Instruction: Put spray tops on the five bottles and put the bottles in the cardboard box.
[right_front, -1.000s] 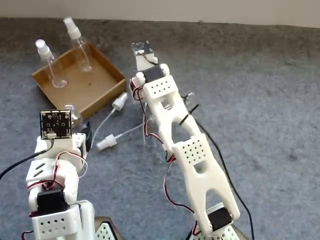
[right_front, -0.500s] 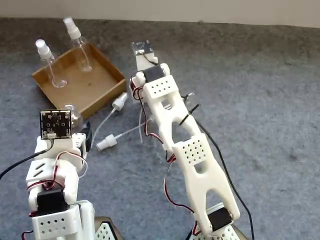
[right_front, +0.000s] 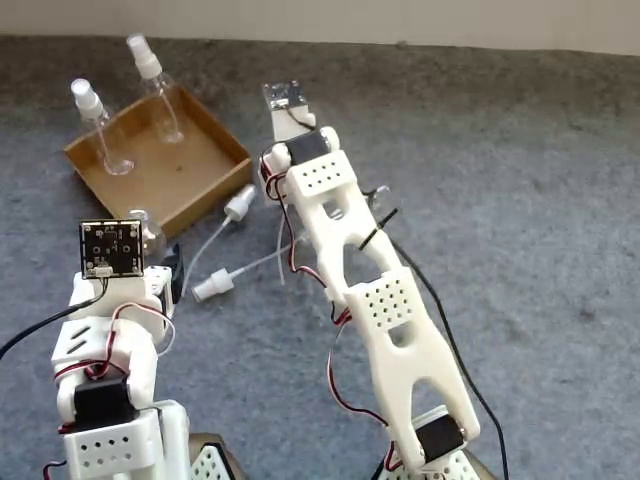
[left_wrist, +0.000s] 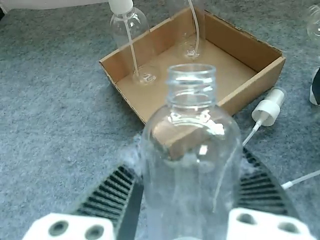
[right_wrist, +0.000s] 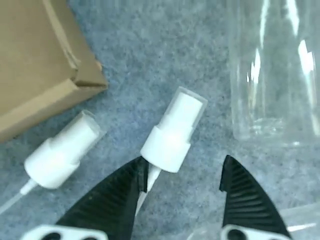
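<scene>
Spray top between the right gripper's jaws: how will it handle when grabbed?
The spray top looks small, hollow plastic: probably light. It lies on its side with a round collar, so it may roll or slip from the right gripper. Its thin tube likely flexes.

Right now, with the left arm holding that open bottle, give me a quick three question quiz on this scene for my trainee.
1. True or false: the bottle in the left gripper is already capped.
2. What stands in the cardboard box?
3. The right gripper is: A open beside a spray top lying on the carpet; B shut on a bottle; C inside the box.
Key: 1 false; 2 two capped bottles; 3 A.
</scene>
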